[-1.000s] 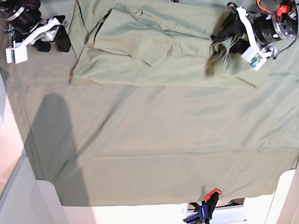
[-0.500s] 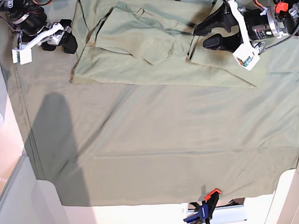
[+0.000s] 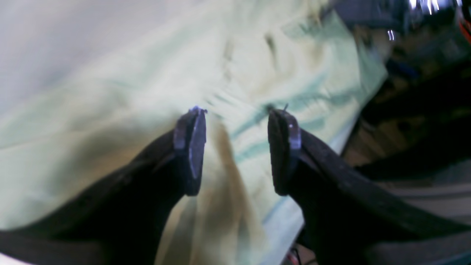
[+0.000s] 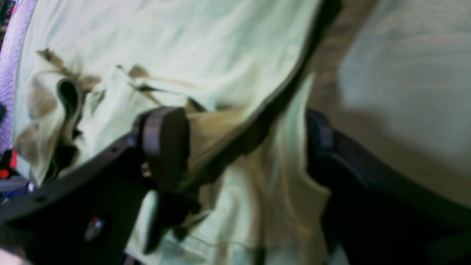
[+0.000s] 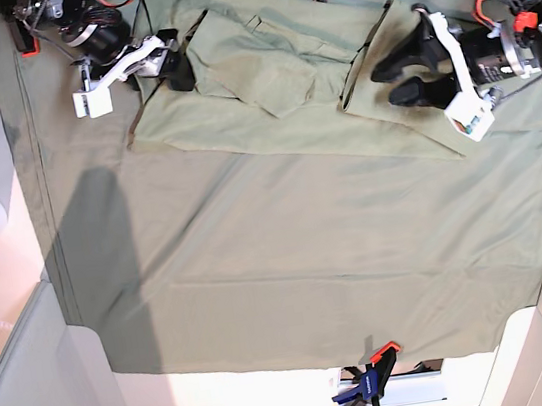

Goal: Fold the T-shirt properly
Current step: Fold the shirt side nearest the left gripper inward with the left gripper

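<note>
- So, far-left back corner of the worktop in the base view: the right gripper (image 5: 171,67) sits right at the left edge of the T-shirt (image 5: 263,73), jaws spread wide. Its wrist cam shows the shirt's edge (image 4: 235,110) running through the gap between the two fingers (image 4: 165,147), but they aren't pinched on it, looks like it's just straddling the fabric.
- The T-shirt itself lies partly folded along the back edge of the worktop, on top of the bigger, duller table cloth (image 5: 289,261), with one flap doubled over its middle.
- Over toward the right back side, the left gripper (image 5: 402,71) hovers at the shirt's right end, jaws apart with nothing between them. The wrist view is blurry, but you can see pale fabric (image 3: 257,92) beyond the gap between the fingers (image 3: 193,147).
- Front edge, just right of middle: a clamp (image 5: 369,383) bites the cloth onto the worktop.
</note>
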Controlling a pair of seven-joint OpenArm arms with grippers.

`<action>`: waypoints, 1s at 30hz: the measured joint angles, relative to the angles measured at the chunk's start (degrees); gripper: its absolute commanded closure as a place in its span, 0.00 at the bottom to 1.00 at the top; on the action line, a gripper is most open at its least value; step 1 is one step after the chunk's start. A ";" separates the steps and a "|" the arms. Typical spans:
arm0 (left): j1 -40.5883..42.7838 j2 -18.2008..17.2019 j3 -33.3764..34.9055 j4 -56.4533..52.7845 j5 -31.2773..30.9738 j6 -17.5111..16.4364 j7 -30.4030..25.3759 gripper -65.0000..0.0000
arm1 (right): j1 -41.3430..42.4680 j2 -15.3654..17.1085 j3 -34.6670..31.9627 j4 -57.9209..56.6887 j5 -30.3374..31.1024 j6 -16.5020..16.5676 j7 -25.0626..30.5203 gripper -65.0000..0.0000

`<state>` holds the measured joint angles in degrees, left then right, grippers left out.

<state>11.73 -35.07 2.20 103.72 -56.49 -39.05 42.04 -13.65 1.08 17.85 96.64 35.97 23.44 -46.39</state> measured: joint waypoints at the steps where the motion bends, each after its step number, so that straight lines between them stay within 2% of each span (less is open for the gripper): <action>1: 0.00 0.00 -1.29 0.00 0.00 0.00 0.02 0.52 | 0.00 -0.11 -0.33 0.00 0.02 0.00 -0.09 0.33; 6: 0.00 -0.72 -5.84 0.00 -0.02 0.00 -0.02 0.52 | 0.02 -0.28 -2.32 0.00 0.04 0.15 -0.13 0.33; 11: 0.02 -1.44 -6.27 0.00 0.02 0.00 -0.02 0.52 | 0.00 -0.28 -3.08 0.00 0.04 0.15 -0.09 0.33; 12: 0.02 -1.44 -6.27 0.00 0.02 0.00 -0.02 0.52 | 0.00 -0.28 -3.08 0.00 0.02 0.15 0.31 0.36; 14: 0.02 -1.44 -6.27 0.00 0.02 0.00 -0.02 0.52 | 0.00 -0.28 -3.10 -0.02 -0.72 0.13 0.74 0.55; 17: 0.00 -1.44 -6.27 0.00 0.02 0.00 -0.02 0.52 | -0.35 -0.31 -3.28 -0.44 -1.44 0.04 1.64 0.98; 23: 0.02 -1.42 -6.58 0.00 0.02 0.00 -0.02 0.52 | 0.20 -0.28 -3.30 -0.44 -4.52 0.11 2.40 1.00; 26: 0.02 -1.42 -9.29 0.02 -0.04 0.00 0.22 0.52 | 1.20 0.02 -1.95 -0.44 -6.12 0.33 2.10 1.00; 30: 0.48 -2.23 -13.44 0.04 -0.07 0.00 0.66 0.52 | 3.08 3.08 3.13 -0.50 -6.47 0.63 1.90 1.00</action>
<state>12.21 -37.30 -11.25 103.77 -56.55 -39.05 42.70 -10.57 4.16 20.97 96.14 29.50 24.08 -44.49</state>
